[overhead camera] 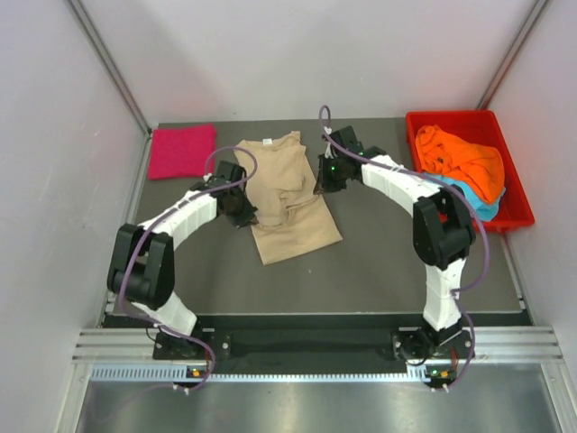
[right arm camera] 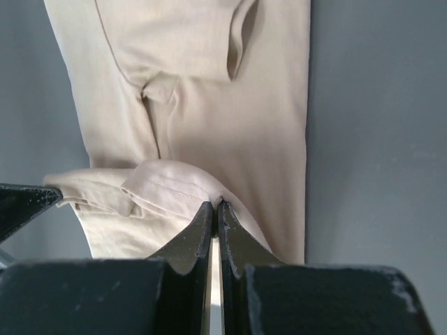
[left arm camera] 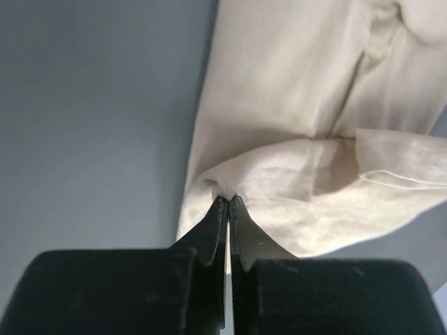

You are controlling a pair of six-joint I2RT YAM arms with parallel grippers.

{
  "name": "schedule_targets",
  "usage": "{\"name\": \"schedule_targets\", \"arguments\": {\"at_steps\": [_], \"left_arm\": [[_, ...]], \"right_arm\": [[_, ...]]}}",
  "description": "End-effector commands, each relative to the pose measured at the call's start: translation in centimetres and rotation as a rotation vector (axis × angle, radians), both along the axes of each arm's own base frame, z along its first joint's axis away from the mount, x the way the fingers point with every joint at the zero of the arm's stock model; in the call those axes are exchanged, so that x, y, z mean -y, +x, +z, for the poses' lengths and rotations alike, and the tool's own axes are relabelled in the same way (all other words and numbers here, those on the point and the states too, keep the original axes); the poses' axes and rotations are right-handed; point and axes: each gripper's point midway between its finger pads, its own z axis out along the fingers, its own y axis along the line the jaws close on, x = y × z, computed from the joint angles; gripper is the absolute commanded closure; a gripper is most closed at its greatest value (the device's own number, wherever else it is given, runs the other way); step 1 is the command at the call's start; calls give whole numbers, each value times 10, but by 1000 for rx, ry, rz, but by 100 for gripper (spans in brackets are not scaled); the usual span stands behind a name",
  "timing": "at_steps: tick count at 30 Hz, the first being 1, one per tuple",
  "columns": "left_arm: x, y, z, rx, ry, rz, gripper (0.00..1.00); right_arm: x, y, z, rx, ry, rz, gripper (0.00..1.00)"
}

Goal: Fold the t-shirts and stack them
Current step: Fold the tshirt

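Beige shirt (overhead camera: pixel 287 194): mid-surface, rumpled.
Your left pincer (left arm camera: pixel 228 202): pinching its left edge.
Your right pincer (right arm camera: pixel 215 205): pinching its right edge.
Pink shirt (overhead camera: pixel 182 151): far-left corner.

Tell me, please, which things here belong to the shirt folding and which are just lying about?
Job: beige shirt, pink shirt, orange shirt, blue shirt, left claw and right claw, both shut on the beige shirt.
Lying about: red tray, table.

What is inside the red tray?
An orange t-shirt lies crumpled in the red tray, on top of a light blue t-shirt that shows only at its near edge. Whatever lies beneath them is covered.
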Motion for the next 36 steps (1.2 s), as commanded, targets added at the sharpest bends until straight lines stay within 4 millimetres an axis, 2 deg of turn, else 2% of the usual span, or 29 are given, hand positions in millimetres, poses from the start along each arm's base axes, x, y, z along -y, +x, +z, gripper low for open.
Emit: {"name": "schedule_targets", "arguments": {"at_steps": [1,3,4,6,12,18,22,29,36], "left_arm": [[-7,24,10,40,-9,-5,100],[-9,32,10,49,-17,2,100],[-10,37,10,43,-35,3,100],[-11,43,10,37,-51,-1,100],[-14,71,23,92,-81,-1,100],[-15,88,14,78,-118,-1,100],[-18,95,4,63,-112,-3,100],[-22,109,0,78,-120,-3,100],[-30,117,-7,73,-116,13,100]], "right_arm": [[-7,23,13,35,31,54,100],[-9,35,20,53,46,62,100],[-8,39,11,35,43,63,100],[-12,46,14,41,60,70,100],[-10,61,-3,26,68,59,100],[-8,73,-5,47,85,54,100],[-4,83,-8,56,91,42,100],[-1,94,-11,61,106,44,100],[-2,102,-26,41,115,41,99]]}}
